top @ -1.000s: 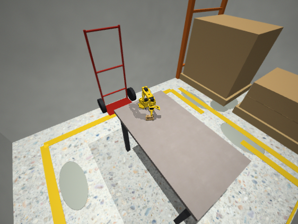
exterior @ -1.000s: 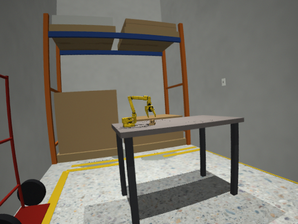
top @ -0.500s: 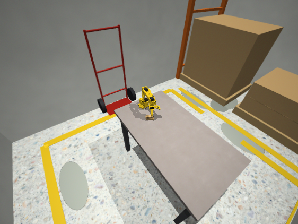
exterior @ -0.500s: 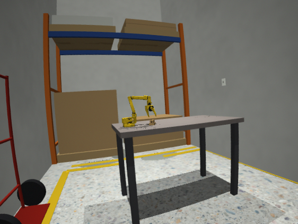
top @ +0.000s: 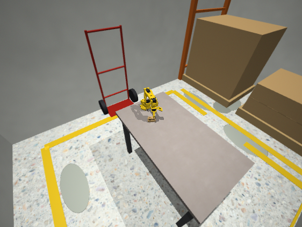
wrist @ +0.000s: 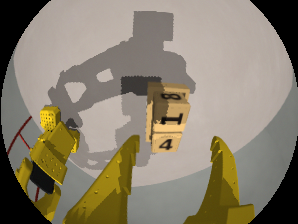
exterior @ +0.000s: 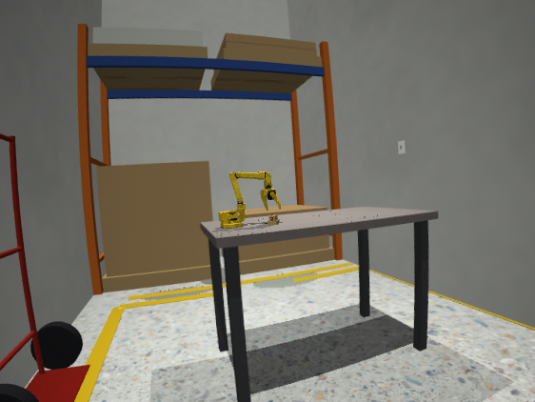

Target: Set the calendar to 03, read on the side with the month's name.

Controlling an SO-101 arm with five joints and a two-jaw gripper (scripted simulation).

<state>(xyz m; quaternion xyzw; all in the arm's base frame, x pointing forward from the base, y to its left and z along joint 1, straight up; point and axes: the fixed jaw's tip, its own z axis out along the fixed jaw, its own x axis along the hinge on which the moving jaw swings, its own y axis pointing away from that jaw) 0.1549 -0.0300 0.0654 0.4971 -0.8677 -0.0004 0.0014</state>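
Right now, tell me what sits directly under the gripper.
The calendar on the table, below the gripper, untouched. A 4 shows on a cube; the tray floor is hidden.

Small yellow arm (exterior: 245, 186) with black joint housings; its gripper (wrist: 174, 183) has two pointed yellow fingers dotted with tiny screws, and black blocks behind them at the base.
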